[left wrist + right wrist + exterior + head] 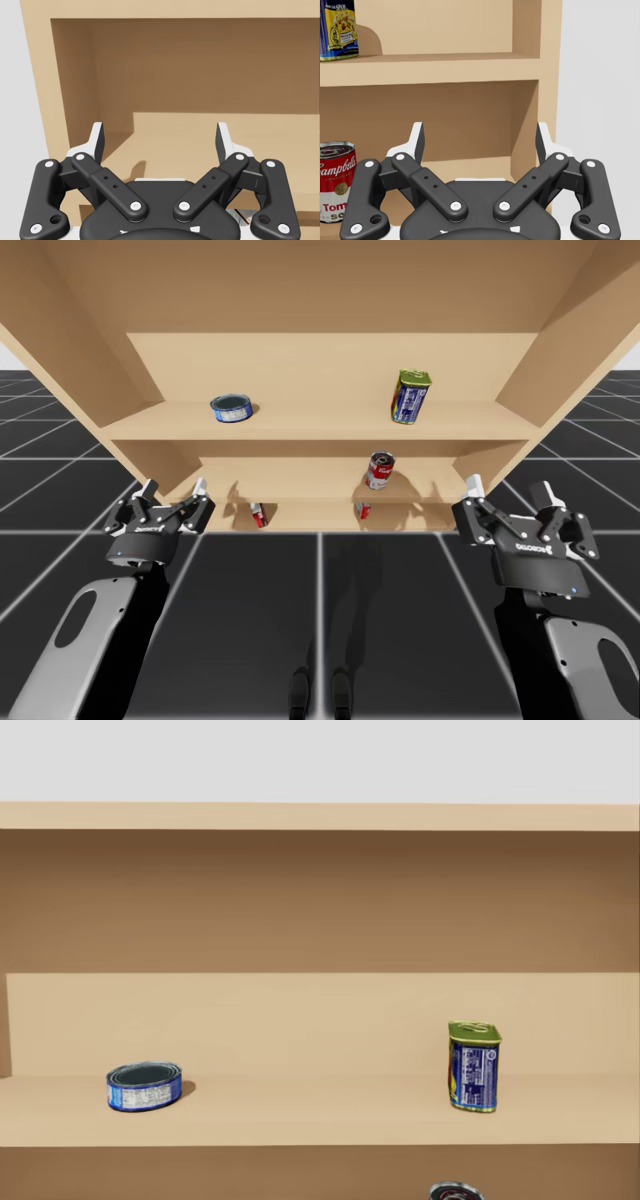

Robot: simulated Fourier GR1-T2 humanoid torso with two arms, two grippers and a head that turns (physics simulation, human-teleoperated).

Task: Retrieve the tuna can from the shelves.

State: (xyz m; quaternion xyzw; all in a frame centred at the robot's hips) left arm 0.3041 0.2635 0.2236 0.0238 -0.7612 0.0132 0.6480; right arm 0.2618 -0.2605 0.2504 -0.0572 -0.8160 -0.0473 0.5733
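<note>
My left gripper (160, 140) is released, its two fingers spread wide with nothing between them. Ahead of it in the left wrist view stands a lower bay of the shelves (320, 425), with the side wall (40, 100) just beside the finger on that side. My right gripper (480, 137) is likewise released and holds nothing. Its wrist view gives what the left one lacks: a red and white round can (335, 180) upright on the middle shelf beside that gripper, toward my left, and above it the foot of a blue and yellow rectangular tin (337, 30) on the upper shelf. In the high view both grippers hang in front of the shelves, well apart, over the dark gridded floor (320, 600). The tuna can (231, 408) lies flat on the upper shelf, above and beyond the left gripper and somewhat toward my right. The front edge of that shelf board runs between the gripper and the can. The rectangular tin stands on the same board, well apart from the tuna can and nearer the right gripper's side. Two small cans (258, 515) sit on the lowest shelf, between the two grippers and further in. The head view gives the tuna can's open top and blue side.
</note>
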